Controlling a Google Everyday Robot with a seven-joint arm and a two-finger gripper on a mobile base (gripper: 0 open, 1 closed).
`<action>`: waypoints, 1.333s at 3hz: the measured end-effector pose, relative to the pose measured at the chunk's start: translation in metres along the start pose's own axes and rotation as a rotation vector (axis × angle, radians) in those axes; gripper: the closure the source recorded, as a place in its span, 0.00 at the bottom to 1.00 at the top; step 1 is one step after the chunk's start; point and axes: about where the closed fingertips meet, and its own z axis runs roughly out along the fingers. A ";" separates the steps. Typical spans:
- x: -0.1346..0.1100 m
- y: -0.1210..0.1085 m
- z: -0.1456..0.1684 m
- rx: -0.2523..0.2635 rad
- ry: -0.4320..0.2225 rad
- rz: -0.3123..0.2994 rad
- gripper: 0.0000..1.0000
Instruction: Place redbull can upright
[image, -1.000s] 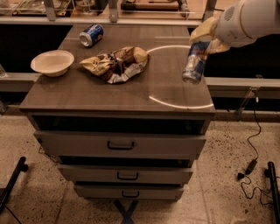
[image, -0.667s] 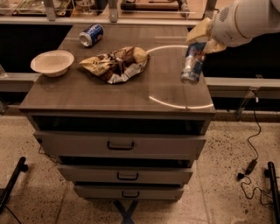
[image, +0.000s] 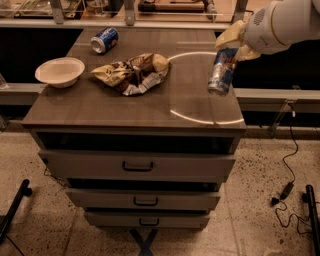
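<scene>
The redbull can (image: 222, 71) is slim, silver and blue with a small red mark. My gripper (image: 233, 46) is shut on its upper end and holds it slightly tilted above the right side of the brown tabletop (image: 135, 105). The can's lower end hangs just over the surface near the right edge. My white arm (image: 285, 22) reaches in from the upper right.
A crumpled chip bag (image: 131, 73) lies mid-table. A white bowl (image: 60, 71) sits at the left. A short dark-blue can (image: 104, 40) lies on its side at the back left. Drawers (image: 137, 166) are below, and a cable (image: 287, 165) lies on the floor at the right.
The gripper with the can has not moved; the can hangs at about the same tilt as before.
</scene>
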 end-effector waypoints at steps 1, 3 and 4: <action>0.014 0.004 0.008 0.044 0.083 -0.072 1.00; 0.046 -0.012 -0.004 0.374 0.269 -0.234 1.00; 0.045 -0.032 -0.002 0.402 0.288 -0.332 1.00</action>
